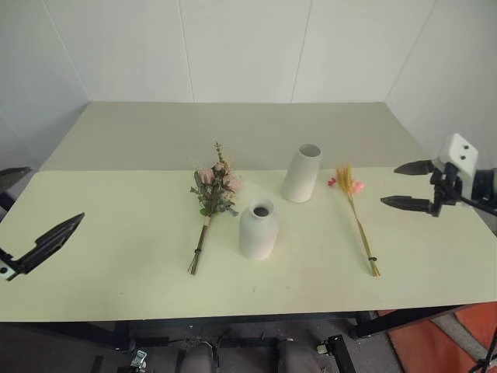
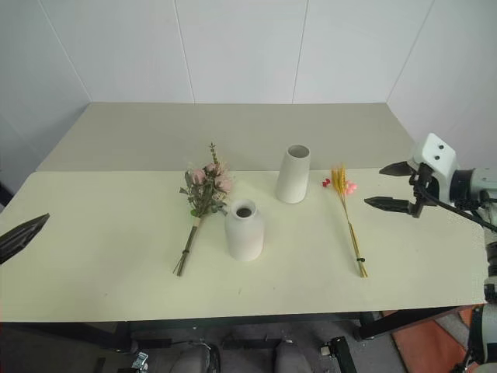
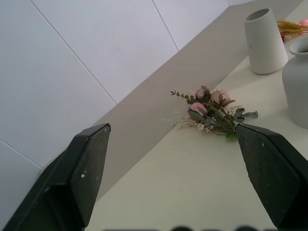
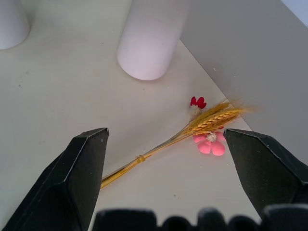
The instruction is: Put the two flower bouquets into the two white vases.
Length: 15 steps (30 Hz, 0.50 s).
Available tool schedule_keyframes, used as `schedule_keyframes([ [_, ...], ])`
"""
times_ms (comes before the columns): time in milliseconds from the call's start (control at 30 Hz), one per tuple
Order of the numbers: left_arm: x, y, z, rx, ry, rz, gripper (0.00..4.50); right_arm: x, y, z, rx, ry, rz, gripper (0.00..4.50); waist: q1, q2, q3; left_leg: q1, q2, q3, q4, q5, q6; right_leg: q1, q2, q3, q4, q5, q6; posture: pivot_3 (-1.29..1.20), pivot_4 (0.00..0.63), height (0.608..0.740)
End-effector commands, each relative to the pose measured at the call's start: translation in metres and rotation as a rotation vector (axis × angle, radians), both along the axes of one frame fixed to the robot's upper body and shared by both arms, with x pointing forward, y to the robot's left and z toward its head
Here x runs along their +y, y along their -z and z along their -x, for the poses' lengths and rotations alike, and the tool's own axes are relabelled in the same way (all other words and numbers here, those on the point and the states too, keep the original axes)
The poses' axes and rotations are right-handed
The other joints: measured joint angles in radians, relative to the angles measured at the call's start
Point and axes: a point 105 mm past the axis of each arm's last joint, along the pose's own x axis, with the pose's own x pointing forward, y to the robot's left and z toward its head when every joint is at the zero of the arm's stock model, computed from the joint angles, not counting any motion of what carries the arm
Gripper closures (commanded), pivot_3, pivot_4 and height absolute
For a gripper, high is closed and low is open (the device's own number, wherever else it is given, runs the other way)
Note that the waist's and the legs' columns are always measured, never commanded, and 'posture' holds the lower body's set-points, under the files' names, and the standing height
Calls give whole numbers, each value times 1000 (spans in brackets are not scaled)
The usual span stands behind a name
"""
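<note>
- Head views: the pale bench [image 1: 116, 256] has all 4 things on it. The rose bouquet [image 1: 213, 194] lies flat left of center, stems toward the near edge. Just right of it stands the short rounded vase [image 1: 258, 229], and behind that, a bit further right, the tall tapered vase [image 1: 302, 173]. The slim wheat bouquet [image 1: 356, 214] lies flat right of the tall vase, not touching it, blooms at the far end.
- Both vases are upright and have nothing in them.
- The left gripper [image 1: 31, 252] hangs at the bench's left edge, well apart from everything. The right gripper [image 1: 410, 185] hovers at the right side, near the wheat bouquet's blooms; its 2 fingers are spread and hold nothing.
- Left wrist view: fingers [image 3: 84, 168] wide apart, nothing between them, roses and both vases further along the bench.
- Right wrist view: fingers [image 4: 82, 163] released, the wheat bouquet lying on the bench below the gap, tall vase beyond it.
</note>
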Motion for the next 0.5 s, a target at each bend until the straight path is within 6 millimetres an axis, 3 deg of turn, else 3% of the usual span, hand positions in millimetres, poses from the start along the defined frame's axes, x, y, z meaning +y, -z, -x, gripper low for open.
schedule_keyframes([
  [33,-1,-8,5,-36,-15,-20,25,-1,-14,-1,-53,-12,20,0,0,0,0,0,0,0,0,0,0,0,0,0,0,0,0,0,150,740],
  [500,1,-8,5,-34,-21,-27,25,-2,-14,0,-58,-15,20,0,-5,0,0,0,0,0,0,0,0,0,0,0,0,0,0,0,150,740],
])
